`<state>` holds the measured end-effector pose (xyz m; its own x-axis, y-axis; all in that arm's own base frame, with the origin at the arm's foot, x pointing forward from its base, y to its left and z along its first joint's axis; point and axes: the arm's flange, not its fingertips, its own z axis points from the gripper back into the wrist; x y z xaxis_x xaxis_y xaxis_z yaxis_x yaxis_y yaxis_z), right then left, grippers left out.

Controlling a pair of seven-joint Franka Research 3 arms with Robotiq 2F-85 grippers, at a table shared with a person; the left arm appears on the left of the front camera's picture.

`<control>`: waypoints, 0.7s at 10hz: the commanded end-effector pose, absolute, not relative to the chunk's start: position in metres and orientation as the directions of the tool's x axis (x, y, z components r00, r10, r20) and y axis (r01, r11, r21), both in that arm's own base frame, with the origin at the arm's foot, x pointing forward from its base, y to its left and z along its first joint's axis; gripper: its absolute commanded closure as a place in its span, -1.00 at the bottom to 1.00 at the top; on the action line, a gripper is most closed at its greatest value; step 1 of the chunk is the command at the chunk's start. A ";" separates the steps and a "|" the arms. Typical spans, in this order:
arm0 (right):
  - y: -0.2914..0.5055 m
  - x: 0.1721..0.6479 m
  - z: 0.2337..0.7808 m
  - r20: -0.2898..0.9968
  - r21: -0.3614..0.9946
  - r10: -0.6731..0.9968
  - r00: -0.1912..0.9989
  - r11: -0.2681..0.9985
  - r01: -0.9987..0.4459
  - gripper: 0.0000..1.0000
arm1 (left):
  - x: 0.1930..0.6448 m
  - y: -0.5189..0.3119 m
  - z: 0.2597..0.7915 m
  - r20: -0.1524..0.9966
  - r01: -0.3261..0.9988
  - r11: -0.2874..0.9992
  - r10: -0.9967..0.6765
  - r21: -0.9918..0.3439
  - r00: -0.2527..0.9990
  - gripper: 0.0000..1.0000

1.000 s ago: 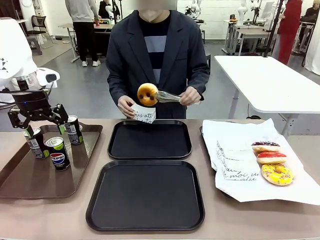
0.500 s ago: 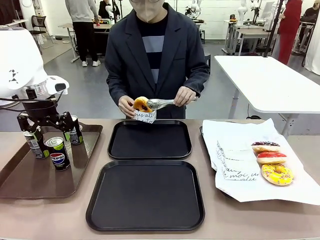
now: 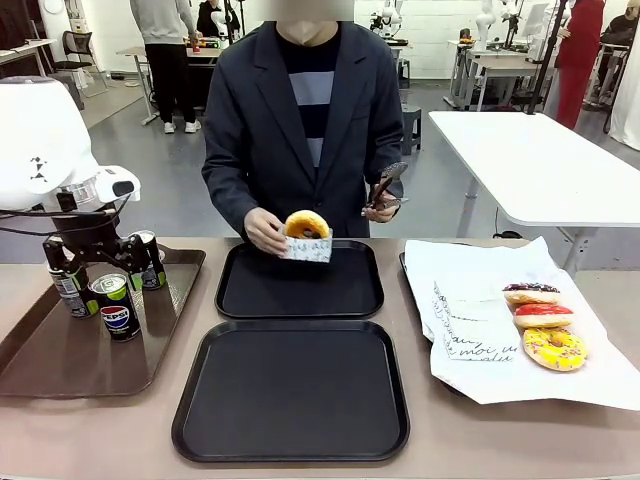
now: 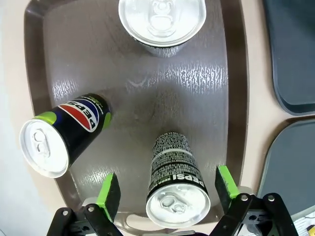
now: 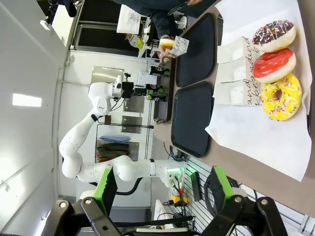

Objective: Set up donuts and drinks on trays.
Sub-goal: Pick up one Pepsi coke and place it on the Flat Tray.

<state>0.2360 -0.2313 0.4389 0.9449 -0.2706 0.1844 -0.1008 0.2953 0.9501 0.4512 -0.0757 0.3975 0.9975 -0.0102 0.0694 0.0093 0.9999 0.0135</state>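
While left tool [image 4: 167,188] gapes astride can [image 4: 172,164], tool body cut off; right tool [image 5: 161,187] released.

The scene is being lit brightly and evenly from overhead. Glare is being thrown off the brown tray [image 4: 197,83] at its middle and off the cans [image 4: 161,17] at their silver tops. Faint shadows are being cast. Lines are being bent at the edges of the 2 wrist views.

Left gripper [image 4: 167,186] open above brown tray [image 4: 49,59], green pads either side of a black Pepsi can [image 4: 174,172], not touching it; logo-marked Pepsi can [image 4: 69,135] nearby on the same tray, third can [image 4: 161,19] farther along, two black trays [image 4: 295,54] beside the brown tray.
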 end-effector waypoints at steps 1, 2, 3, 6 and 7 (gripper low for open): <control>-0.233 0.237 0.439 0.202 0.952 -0.276 0.940 0.279 -0.123 -1.00 | 0.454 -0.084 0.397 0.044 -0.052 0.999 0.052 0.011 0.998 -1.00; -0.233 0.237 0.439 0.202 0.952 -0.276 0.940 0.279 -0.123 -1.00 | 0.453 -0.086 0.394 0.040 -0.088 0.996 0.087 0.019 0.995 -1.00; -0.233 0.237 0.439 0.202 0.952 -0.276 0.940 0.279 -0.123 -1.00 | 0.452 -0.085 0.391 0.036 -0.111 0.993 0.110 0.030 0.993 -1.00; -0.233 0.237 0.439 0.202 0.952 -0.276 0.940 0.279 -0.123 -1.00 | 0.451 -0.085 0.385 0.018 -0.131 0.991 0.130 0.020 0.991 -1.00; -0.233 0.237 0.439 0.202 0.952 -0.276 0.940 0.279 -0.123 -1.00 | 0.451 -0.086 0.383 0.015 -0.131 0.991 0.131 0.017 0.991 -1.00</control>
<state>0.2360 -0.2313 0.4389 0.9449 -0.2706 0.1845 -0.1009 0.2953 0.9501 0.4503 -0.0800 0.3832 0.9938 0.1085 0.0245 -0.1088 0.9940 0.0137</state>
